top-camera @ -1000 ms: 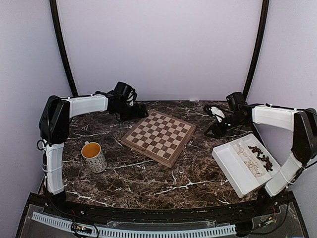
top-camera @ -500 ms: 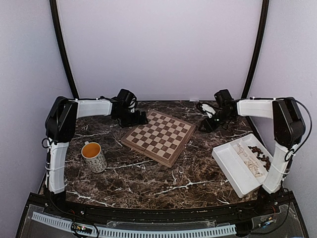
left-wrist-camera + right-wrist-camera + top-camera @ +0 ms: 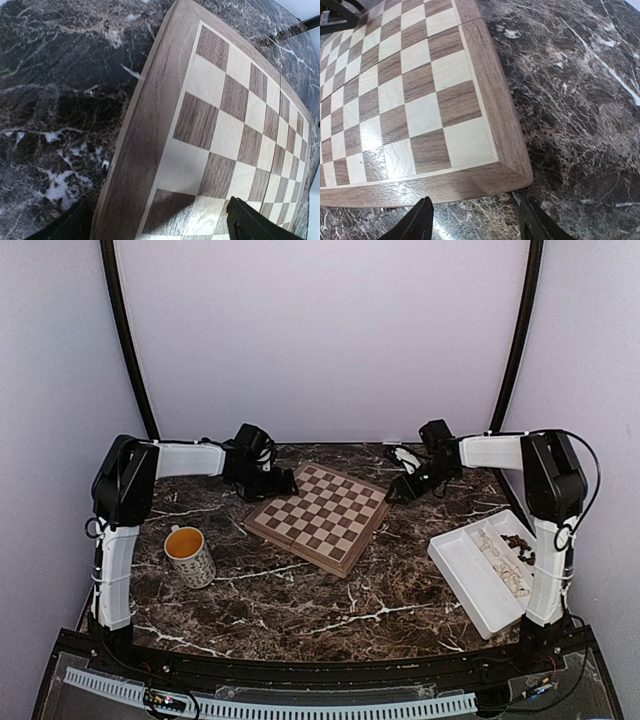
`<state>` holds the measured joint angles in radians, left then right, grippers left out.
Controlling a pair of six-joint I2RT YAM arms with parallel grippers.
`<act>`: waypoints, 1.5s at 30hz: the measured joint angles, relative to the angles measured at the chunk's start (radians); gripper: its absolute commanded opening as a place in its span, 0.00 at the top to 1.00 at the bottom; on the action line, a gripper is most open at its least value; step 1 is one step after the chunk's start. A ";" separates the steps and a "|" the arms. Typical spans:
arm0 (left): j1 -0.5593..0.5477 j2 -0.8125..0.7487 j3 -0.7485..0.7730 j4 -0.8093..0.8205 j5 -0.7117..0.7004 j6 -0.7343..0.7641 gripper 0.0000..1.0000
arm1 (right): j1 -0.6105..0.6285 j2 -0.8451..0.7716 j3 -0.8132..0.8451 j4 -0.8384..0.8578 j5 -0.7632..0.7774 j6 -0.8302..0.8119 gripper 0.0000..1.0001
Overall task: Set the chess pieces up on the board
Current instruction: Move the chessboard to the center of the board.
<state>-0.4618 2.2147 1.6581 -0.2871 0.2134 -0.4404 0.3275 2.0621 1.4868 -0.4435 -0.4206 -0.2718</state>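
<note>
The board (image 3: 320,517) between left gripper (image 3: 285,482) and right gripper (image 3: 396,492) (left at an edge, right at a corner)

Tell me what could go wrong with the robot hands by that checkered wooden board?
The open left gripper and right gripper sit at the left edge and right corner of the checkered wooden board; a nudge could twist it. The small wooden chess pieces lie jumbled in the white plastic tray, probably hard to pinch.
</note>
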 measured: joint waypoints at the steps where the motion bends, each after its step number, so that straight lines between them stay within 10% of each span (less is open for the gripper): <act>1: 0.000 0.000 -0.007 0.001 0.007 0.000 0.05 | 0.000 0.005 0.008 -0.004 -0.020 -0.002 0.37; 32: -0.200 -0.419 -0.607 0.064 0.028 -0.068 0.10 | 0.073 0.095 0.100 -0.057 -0.149 -0.047 0.37; 45: -0.209 -0.569 -0.629 -0.019 -0.103 -0.024 0.11 | 0.032 0.087 0.248 -0.132 -0.108 -0.011 0.29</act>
<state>-0.6704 1.6455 1.0294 -0.3061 0.1104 -0.4648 0.3595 2.1490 1.7348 -0.5758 -0.5282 -0.2829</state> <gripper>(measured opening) 0.895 0.697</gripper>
